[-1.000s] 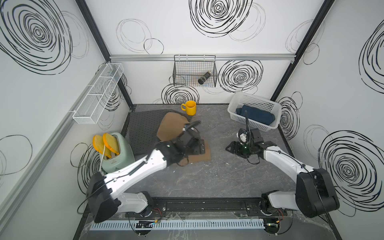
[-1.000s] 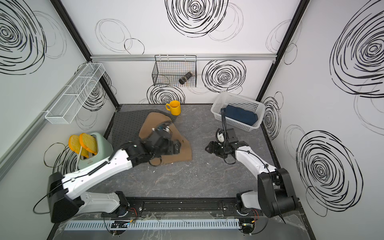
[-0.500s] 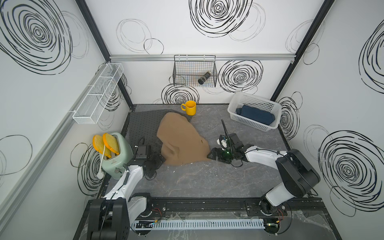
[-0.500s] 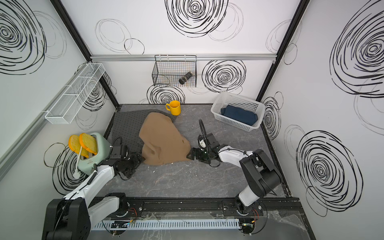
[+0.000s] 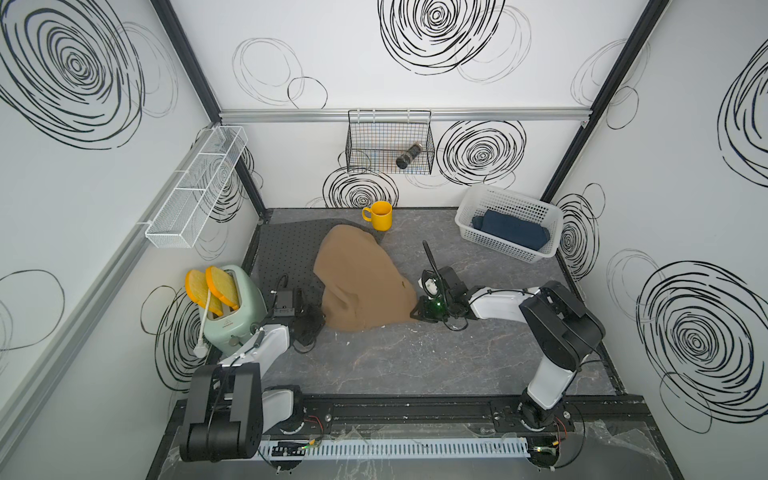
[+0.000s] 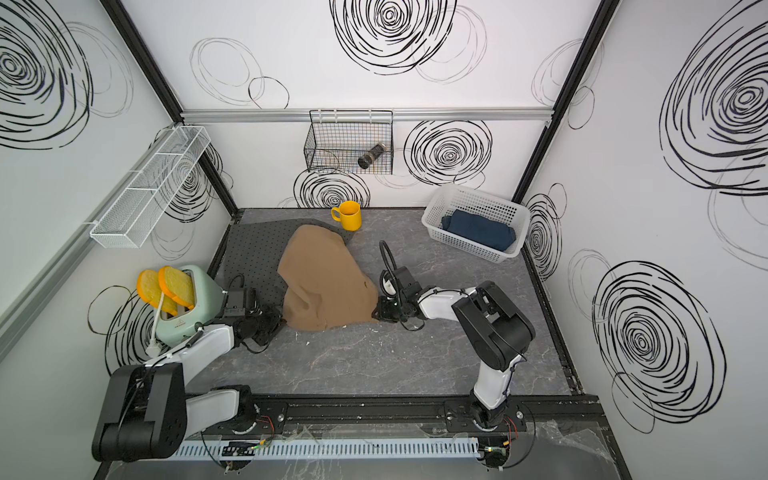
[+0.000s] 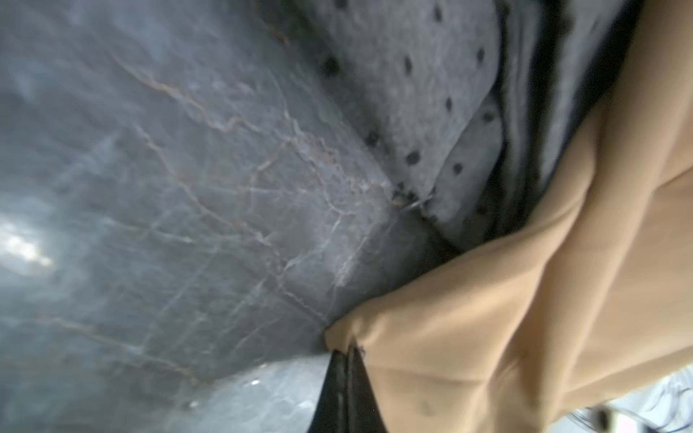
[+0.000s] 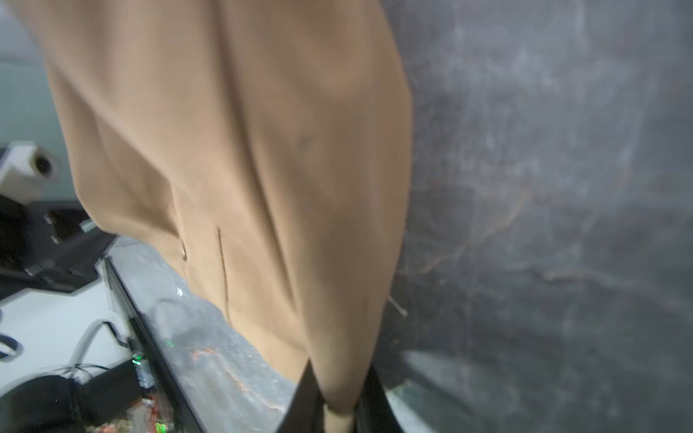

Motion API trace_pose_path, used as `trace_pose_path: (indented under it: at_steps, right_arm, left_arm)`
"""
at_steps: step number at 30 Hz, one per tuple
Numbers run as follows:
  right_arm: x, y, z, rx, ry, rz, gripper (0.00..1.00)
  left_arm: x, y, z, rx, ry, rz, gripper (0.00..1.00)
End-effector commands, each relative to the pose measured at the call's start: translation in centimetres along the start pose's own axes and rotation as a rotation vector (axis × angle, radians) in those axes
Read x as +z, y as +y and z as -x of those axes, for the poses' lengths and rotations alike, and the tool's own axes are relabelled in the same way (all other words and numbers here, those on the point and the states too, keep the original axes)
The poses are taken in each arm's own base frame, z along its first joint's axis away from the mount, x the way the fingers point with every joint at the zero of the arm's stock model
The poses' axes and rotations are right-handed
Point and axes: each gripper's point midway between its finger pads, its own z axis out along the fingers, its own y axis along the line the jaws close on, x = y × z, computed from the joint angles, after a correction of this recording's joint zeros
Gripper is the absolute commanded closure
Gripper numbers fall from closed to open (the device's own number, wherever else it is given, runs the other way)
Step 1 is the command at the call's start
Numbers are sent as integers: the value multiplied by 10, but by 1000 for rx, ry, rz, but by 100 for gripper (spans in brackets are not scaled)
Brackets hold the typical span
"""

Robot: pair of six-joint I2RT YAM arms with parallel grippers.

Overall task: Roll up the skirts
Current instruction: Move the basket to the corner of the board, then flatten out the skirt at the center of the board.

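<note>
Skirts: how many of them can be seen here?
3. The tan skirt lies spread mid-table; the dotted grey skirt lies partly under it; the blue skirt sits in the white basket. Others may be hidden.

Three cloth skirts — tan-brown skirt [image 5: 361, 278], dotted dark grey skirt [image 5: 286, 249], dark blue skirt [image 5: 513, 232]. One round yellow mug [image 5: 380, 217], one mint-green toaster [image 5: 239, 320], two orange toast slices [image 5: 222, 286], one white plastic basket [image 5: 505, 203].

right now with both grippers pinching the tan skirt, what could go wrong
The left gripper holds only the very corner of the tan skirt, so it may slip out when pulled.
The tan skirt lies partly over the dotted grey skirt, which could be dragged along.
Its far end lies near the yellow mug, which swung cloth might tip.
</note>
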Motion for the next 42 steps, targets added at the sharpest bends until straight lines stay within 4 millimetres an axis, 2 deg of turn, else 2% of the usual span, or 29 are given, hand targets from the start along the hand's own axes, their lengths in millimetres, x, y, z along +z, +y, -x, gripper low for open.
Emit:
trace_pose_path:
  at_steps: [1,4,7,11,15,18,22,25,29,31,33,35,37,39,41,42]
  right_arm:
    - [-7,14,7,-9,-17,42,100]
    - [-31,29,23,-1,-61,109,100]
    - [-70,45,47,14,-133,183,100]
    - [-132,67,82,21,-242,267,100]
    - [-199,87,114,-3,-371,325,100]
    - [-236,93,124,-16,-440,356,100]
    - [-253,83,117,-4,-453,335,100]
    - [-269,76,121,4,-521,303,100]
    - [-308,79,155,-31,-622,242,100]
    - [-330,80,179,-48,-670,210,100]
    - [-355,83,199,-70,-727,195,100]
    - [-377,93,211,-110,-765,196,100]
    - [-394,104,212,-142,-794,209,100]
    - [-404,115,201,-193,-842,237,100]
    - [-403,114,184,-212,-872,249,100]
    - [-394,105,173,-201,-865,244,100]
  left_arm:
    - [-13,-27,14,33,-62,-58,100]
    - [-44,-75,21,120,-134,-147,100]
    - [-90,-134,23,215,-228,-239,100]
    - [-148,-211,13,301,-295,-360,100]
    - [-182,-273,-2,360,-267,-472,100]
    - [-193,-291,-13,380,-242,-514,100]
    - [-195,-293,-27,406,-213,-520,100]
    - [-194,-313,-42,428,-137,-571,100]
    - [-196,-367,-51,553,-104,-607,100]
    - [-201,-396,-48,616,-114,-617,100]
    - [-218,-420,-43,676,-156,-640,100]
    - [-241,-440,-38,729,-223,-684,100]
    - [-269,-454,-39,787,-283,-744,100]
    - [-289,-456,-40,837,-333,-777,100]
    - [-290,-446,-44,887,-365,-759,98]
    - [-279,-434,-45,897,-378,-717,98]
